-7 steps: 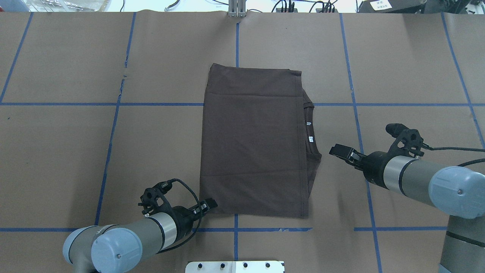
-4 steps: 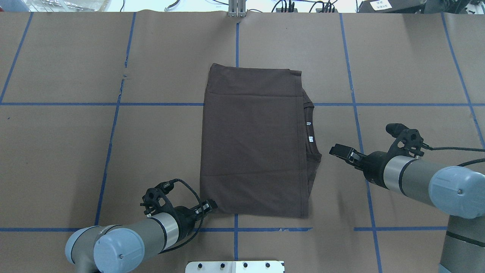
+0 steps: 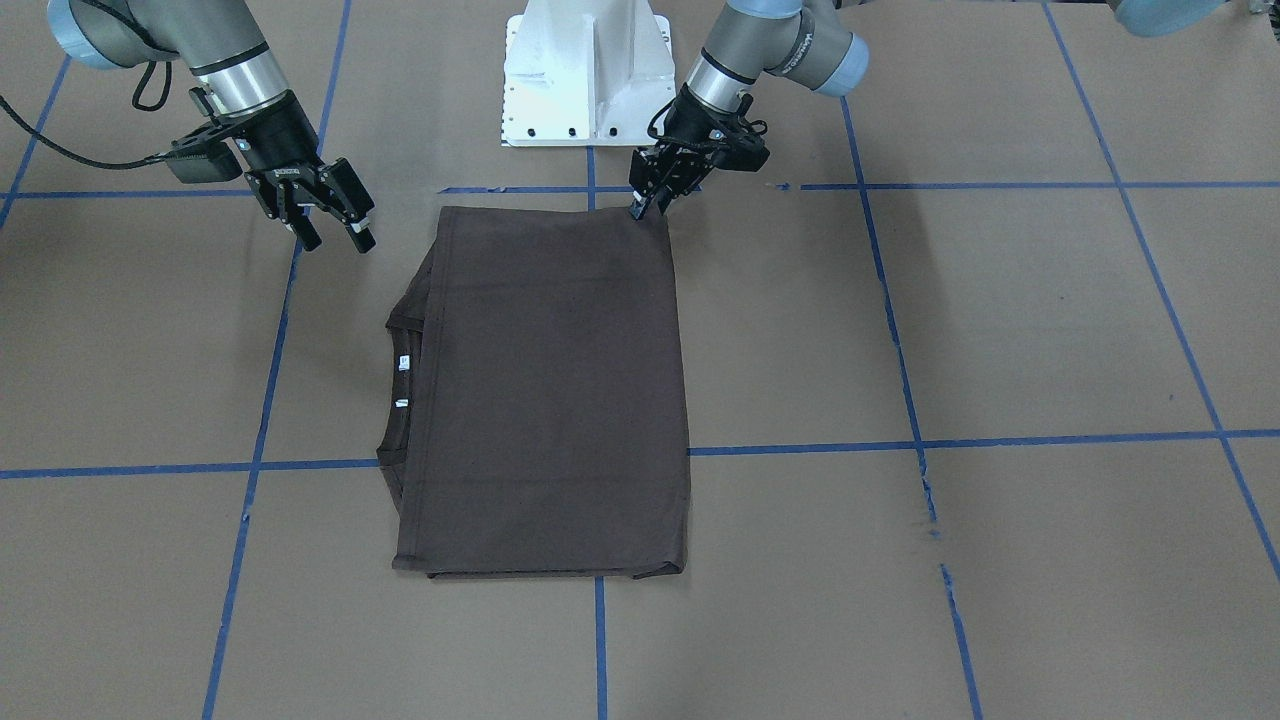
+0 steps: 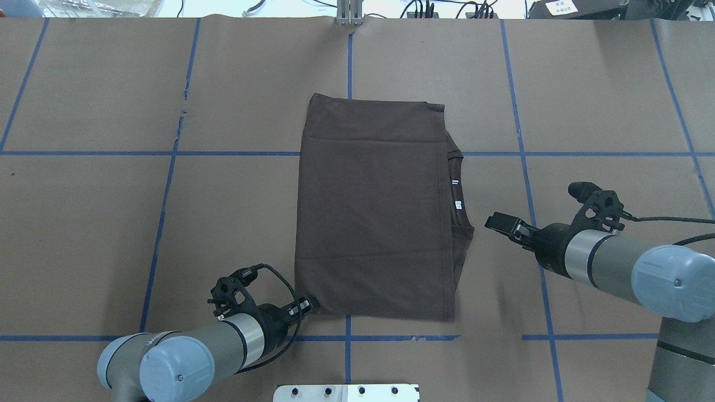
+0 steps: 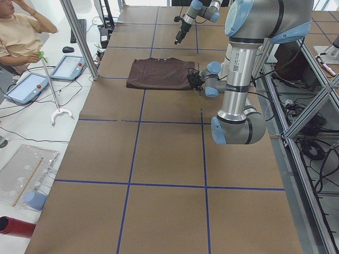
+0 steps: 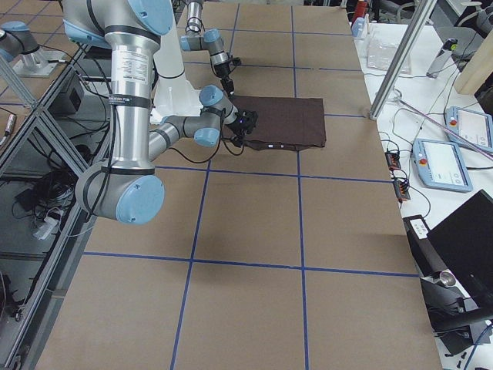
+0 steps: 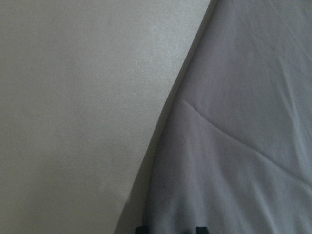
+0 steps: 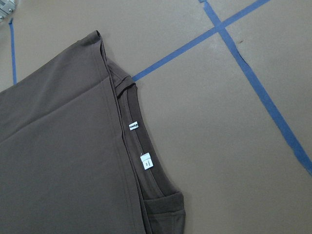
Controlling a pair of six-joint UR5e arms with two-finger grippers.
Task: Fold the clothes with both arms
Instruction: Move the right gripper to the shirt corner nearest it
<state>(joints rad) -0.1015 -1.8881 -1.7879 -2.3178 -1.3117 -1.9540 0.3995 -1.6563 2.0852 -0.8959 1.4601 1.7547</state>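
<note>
The dark brown T-shirt [image 4: 374, 212] lies folded into a flat rectangle mid-table, its collar and white neck tags [image 8: 145, 162] on the robot's right side. My left gripper [image 4: 313, 302] sits low on the shirt's near hem corner. Its fingers are still partly open, closing on that corner [image 3: 640, 207], and the left wrist view shows only cloth [image 7: 234, 146] beside bare table. My right gripper [image 3: 333, 238] hovers open and empty a little to the right of the collar [image 4: 494, 222], not touching the shirt [image 3: 550, 380].
The table is brown paper crossed by blue tape lines [image 4: 346, 338]. The white robot base [image 3: 590, 70] stands at the near edge behind the shirt. A person [image 5: 21, 37] sits at a side desk with tablets beyond the far edge, near a metal pole [image 5: 79, 37].
The left gripper has closed further at the shirt's corner. The right arm and the shirt have not moved.
</note>
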